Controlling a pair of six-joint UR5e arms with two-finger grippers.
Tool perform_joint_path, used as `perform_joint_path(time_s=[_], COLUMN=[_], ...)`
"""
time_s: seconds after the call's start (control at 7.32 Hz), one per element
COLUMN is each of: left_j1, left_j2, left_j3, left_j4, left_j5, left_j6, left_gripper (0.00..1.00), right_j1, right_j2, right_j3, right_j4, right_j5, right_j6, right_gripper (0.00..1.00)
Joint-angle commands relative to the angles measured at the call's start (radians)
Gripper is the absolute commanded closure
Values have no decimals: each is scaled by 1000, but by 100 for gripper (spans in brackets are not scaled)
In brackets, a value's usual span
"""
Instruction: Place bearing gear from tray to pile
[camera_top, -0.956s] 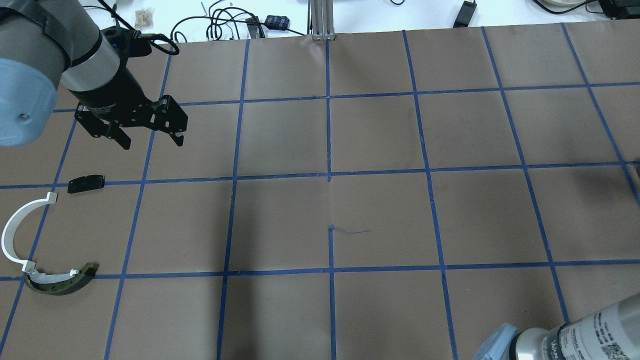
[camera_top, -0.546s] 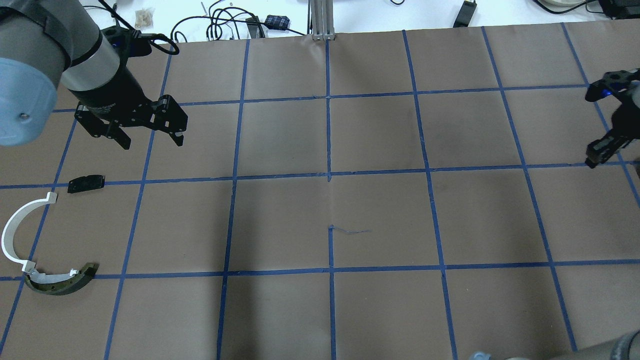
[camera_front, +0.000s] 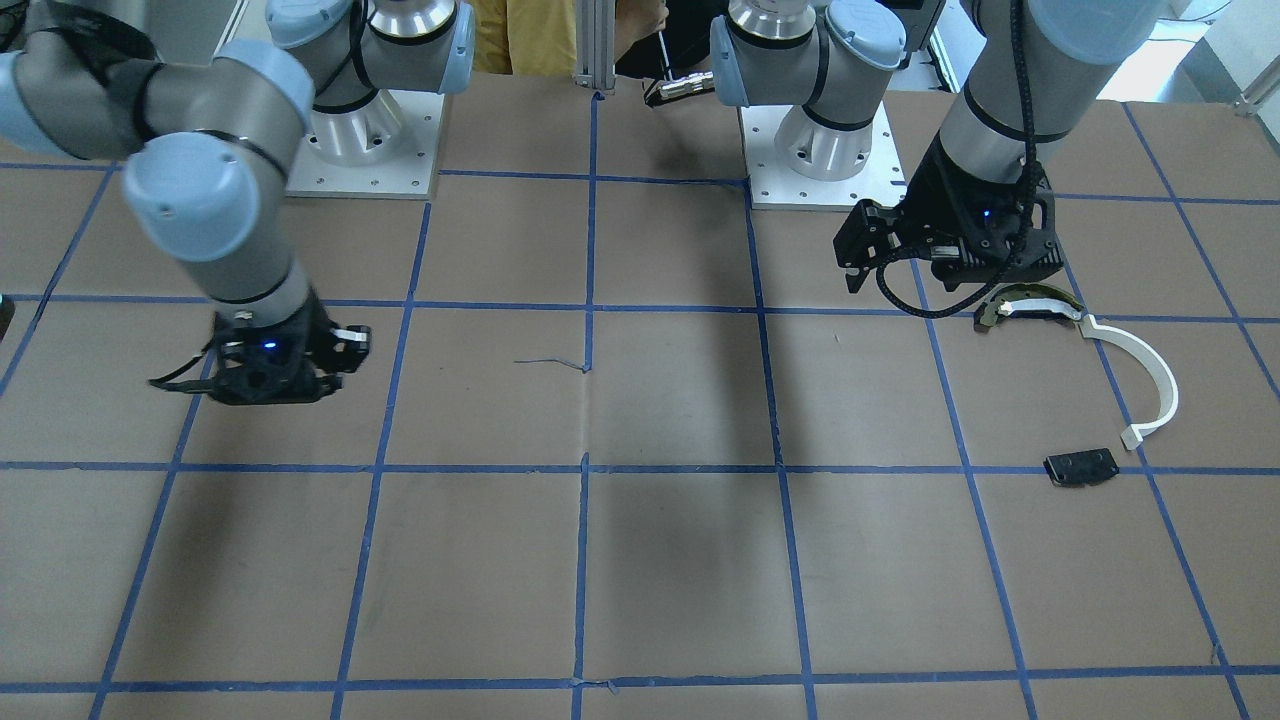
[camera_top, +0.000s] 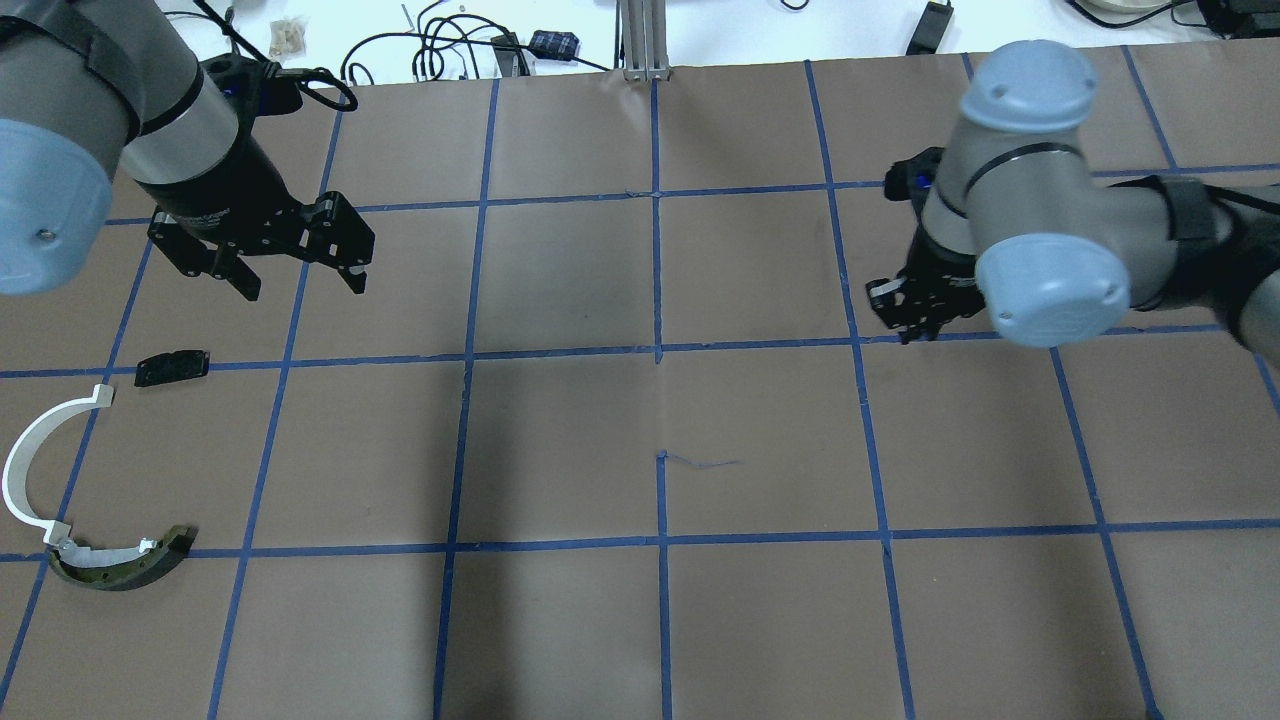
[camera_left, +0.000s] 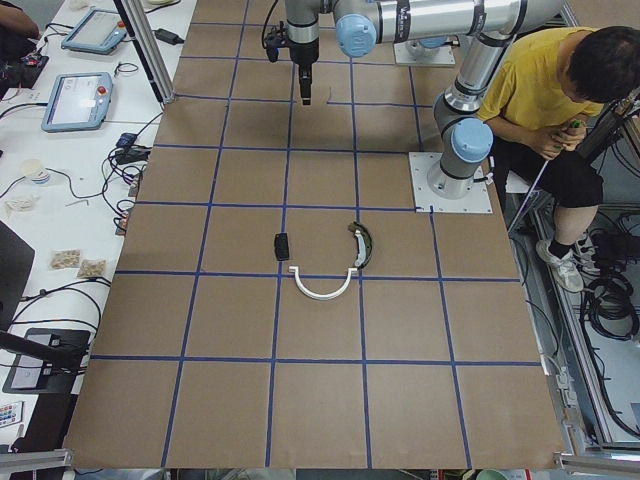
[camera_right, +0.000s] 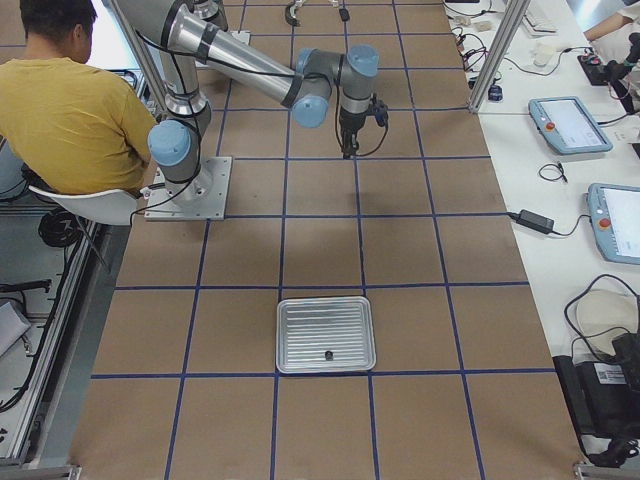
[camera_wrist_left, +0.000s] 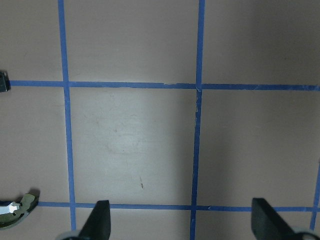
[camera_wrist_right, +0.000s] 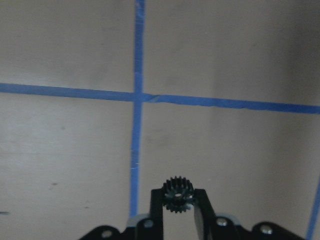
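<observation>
The right gripper (camera_wrist_right: 178, 201) is gripping the bearing gear (camera_wrist_right: 178, 193), a small black toothed wheel. Its two fingers are standing close together, one on each side of the gear. In the right wrist view, the gear is hanging above the table (camera_top: 760, 440), just beside a crossing of two blue tape lines (camera_wrist_right: 138, 95). In the overhead view, this gripper is hovering over the table's right half.

The left gripper (camera_top: 303, 286) is hovering over the table's left half. Its fingers are spread wide and are holding nothing.

The pile is lying on the table's left edge, well apart from the gear:
- The small flat black plate (camera_top: 172, 366) is resting near the left gripper.
- The thin white curved strip (camera_top: 11, 475) is lying beside it.
- The dark olive-and-white curved piece (camera_top: 120, 570) is touching one end of the strip.

The metal tray (camera_right: 300, 340) is sitting on the table's right end, well apart from both grippers. A small dark item (camera_right: 328, 354) is lying in it; its type cannot be determined.
</observation>
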Motion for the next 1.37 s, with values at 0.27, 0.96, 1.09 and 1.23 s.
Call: perform_joint_path(time_s=[0.27, 0.96, 1.09, 1.23], left_j1=[1, -11, -9, -11], left_j2=[-1, -27, -29, -14], left_j3=[3, 15, 15, 13], left_j4=[0, 23, 35, 35], left_j5=[-3, -18, -18, -2], left_j6=[0, 2, -7, -10], left_gripper=[0, 0, 0, 0], right_j1=[365, 372, 356, 297], right_j2=[75, 193, 195, 182], right_j3=[0, -6, -5, -32], right_j4=[-138, -309, -344, -337], right_j5=[189, 181, 170, 170], right_j6=[354, 354, 351, 334], right_gripper=[100, 42, 0, 0])
